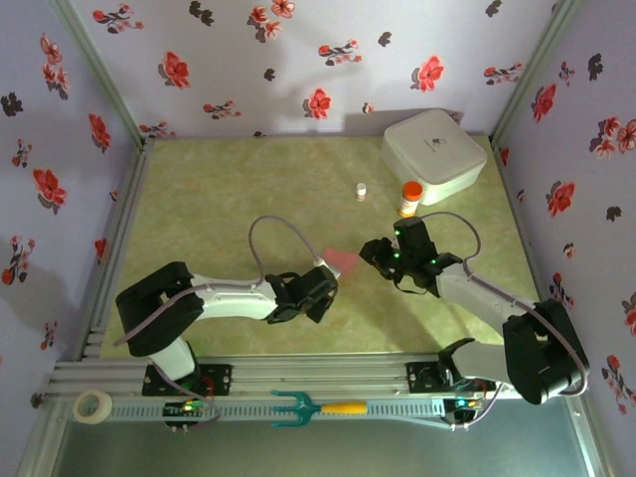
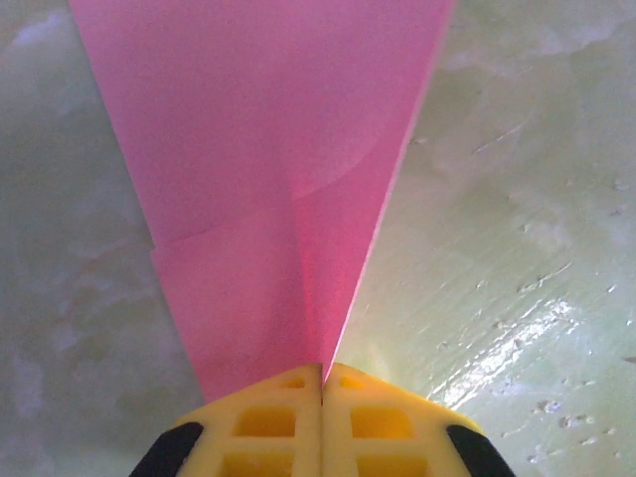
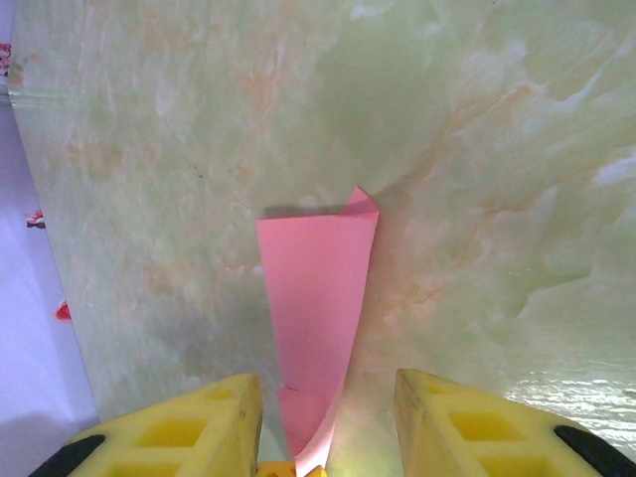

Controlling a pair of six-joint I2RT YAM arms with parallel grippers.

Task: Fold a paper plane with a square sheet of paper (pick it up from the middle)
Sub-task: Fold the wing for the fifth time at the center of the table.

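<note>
top external view: the left gripper (image 1: pixel 326 274) was clenched on one end of the folded pink paper (image 1: pixel 344 260), which stretched rightward between both arms. the right gripper (image 1: pixel 374 254) had its jaws apart, above the table near the far end.

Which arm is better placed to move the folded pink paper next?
Left, probably: the left gripper is shut on the pink paper, while the right gripper stands open and clear of its other end.

paper plane (image 1: pixel 344 260) between left claw (image 1: pixel 327 272) and right claw (image 1: pixel 372 254), box (image 1: pixel 434 154) behind right
</note>
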